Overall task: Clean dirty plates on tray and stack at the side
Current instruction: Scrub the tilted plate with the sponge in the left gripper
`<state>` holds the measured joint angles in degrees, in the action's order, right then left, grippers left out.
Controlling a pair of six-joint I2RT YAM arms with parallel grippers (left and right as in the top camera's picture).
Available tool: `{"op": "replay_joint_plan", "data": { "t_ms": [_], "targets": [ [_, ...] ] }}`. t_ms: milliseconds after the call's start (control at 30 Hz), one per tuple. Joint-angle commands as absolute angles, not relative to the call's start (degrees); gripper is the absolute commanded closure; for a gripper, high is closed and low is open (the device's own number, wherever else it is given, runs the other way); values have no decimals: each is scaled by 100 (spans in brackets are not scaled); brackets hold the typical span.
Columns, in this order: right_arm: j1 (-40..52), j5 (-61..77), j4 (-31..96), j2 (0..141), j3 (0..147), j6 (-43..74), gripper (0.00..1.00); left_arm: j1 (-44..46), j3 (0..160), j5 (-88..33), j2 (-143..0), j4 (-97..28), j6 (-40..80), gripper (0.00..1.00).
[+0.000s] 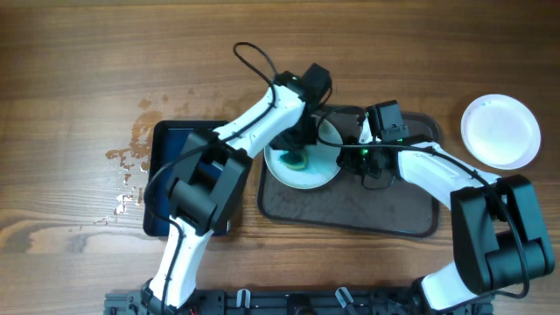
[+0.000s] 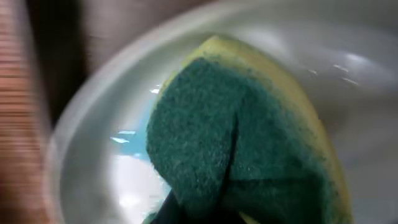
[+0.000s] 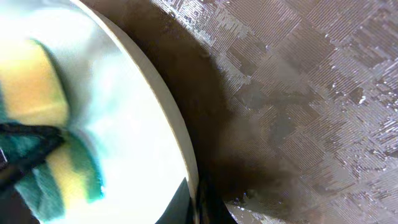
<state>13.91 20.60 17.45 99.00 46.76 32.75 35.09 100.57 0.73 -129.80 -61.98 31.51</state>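
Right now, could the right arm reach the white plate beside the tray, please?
Probably yes, after releasing: nothing stands between it and the side plate, but the right gripper seems shut on the rim of the tray plate.

plate [image 3: 127, 118]: white, fills left half, curved rim shadowing tray | sponge [image 3: 31, 87]: yellow with green face, on plate at left edge | tray [image 3: 311, 93]: dark, textured, glinting, right half

Left arm [image 1: 254, 120] and right arm [image 1: 437, 171] angle inward, jaws closed.
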Motion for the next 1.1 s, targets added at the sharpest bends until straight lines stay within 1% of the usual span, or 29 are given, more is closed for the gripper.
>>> {"op": "replay_joint_plan", "data": {
  "t_ms": [0, 133, 167, 200, 300, 367, 400, 500, 633, 700, 733, 800, 867, 900, 1067],
  "targets": [
    [1361, 1579, 1931, 10189, 4488, 3188, 96, 3079, 9815, 1887, -13310, -6501, 3592, 96],
    [1358, 1579, 1931, 10189, 4488, 3148, 96, 3074, 9815, 2718, -13310, -6893, 4187, 96],
    [1358, 1579, 1938, 10189, 4488, 3146, 96, 3074, 9815, 2596, -13310, -6925, 4226, 96],
    [1361, 1579, 1946, 10189, 4488, 3148, 96, 3079, 9815, 2298, -13310, -6921, 4191, 96],
    [1358, 1577, 1970, 10189, 4488, 3148, 96, 3142, 9815, 1256, -13310, -6694, 3579, 96],
    [1361, 1535, 1994, 10189, 4488, 3151, 96, 3277, 9815, 45, -13310, -6313, 2856, 96],
    [1361, 1514, 2016, 10189, 4488, 3153, 96, 3430, 9815, -843, -13310, -6014, 2451, 96],
    [1361, 1492, 2038, 10189, 4488, 3148, 96, 3754, 9815, -2370, -13310, -5577, 1942, 96],
    [1358, 1492, 2036, 10189, 4488, 3148, 96, 4045, 9815, -3260, -13310, -5275, 1942, 96],
    [1361, 1474, 2034, 10189, 4488, 3148, 96, 4152, 9815, -3913, -13310, -5120, 1785, 96],
    [1358, 1474, 2034, 10189, 4488, 3148, 96, 4187, 9815, -4025, -13310, -5054, 1776, 96],
    [1361, 1476, 2034, 10189, 4488, 3146, 96, 4200, 9815, -3752, -13310, -5054, 1868, 96],
    [1361, 1476, 2038, 10189, 4488, 3140, 96, 4115, 9815, -2954, -13310, -5166, 2084, 96],
    [1358, 1476, 2038, 10189, 4488, 3124, 96, 4014, 9815, -2215, -13310, -5297, 2300, 96],
    [1361, 1479, 2036, 10189, 4488, 3079, 96, 3527, 9815, 580, -13310, -5953, 2939, 96]
  ]
}}
